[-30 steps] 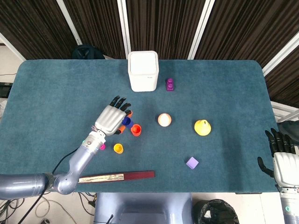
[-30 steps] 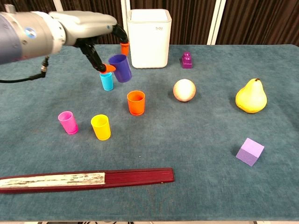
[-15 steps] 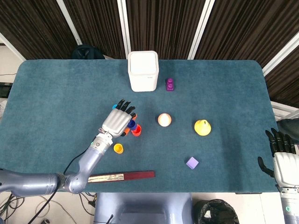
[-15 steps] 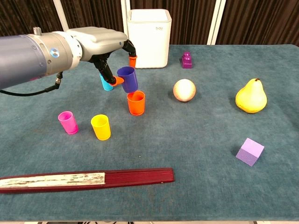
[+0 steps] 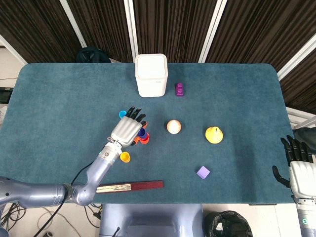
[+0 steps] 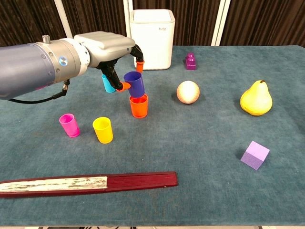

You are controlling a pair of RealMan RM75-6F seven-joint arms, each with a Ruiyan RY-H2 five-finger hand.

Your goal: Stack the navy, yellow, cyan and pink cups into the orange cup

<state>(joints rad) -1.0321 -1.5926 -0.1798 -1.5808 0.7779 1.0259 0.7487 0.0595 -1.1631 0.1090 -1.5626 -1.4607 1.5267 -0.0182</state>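
My left hand point(image 6: 110, 51) pinches the navy cup point(image 6: 135, 84) and holds it directly over the orange cup point(image 6: 139, 106), with the navy base at the orange rim. In the head view the navy cup point(image 5: 142, 133) and the orange cup point(image 5: 144, 139) show beside the left hand's fingers. Behind the hand stands the cyan cup point(image 6: 107, 84). The pink cup point(image 6: 69, 125) and the yellow cup point(image 6: 103, 130) stand upright at the front left. My right hand point(image 5: 298, 168) hangs off the table's right front corner, its fingers apart and holding nothing.
At the back stands a white bin point(image 6: 152, 39), with a purple block point(image 6: 190, 61) to its right. A ball point(image 6: 188, 92), a yellow pear point(image 6: 256, 98) and a lilac cube point(image 6: 255, 155) lie to the right. A folded fan point(image 6: 88, 183) lies along the front edge.
My left hand has carried the navy cup rightward and down, from beside the cyan cup to just above the orange cup. The right hand has not moved.
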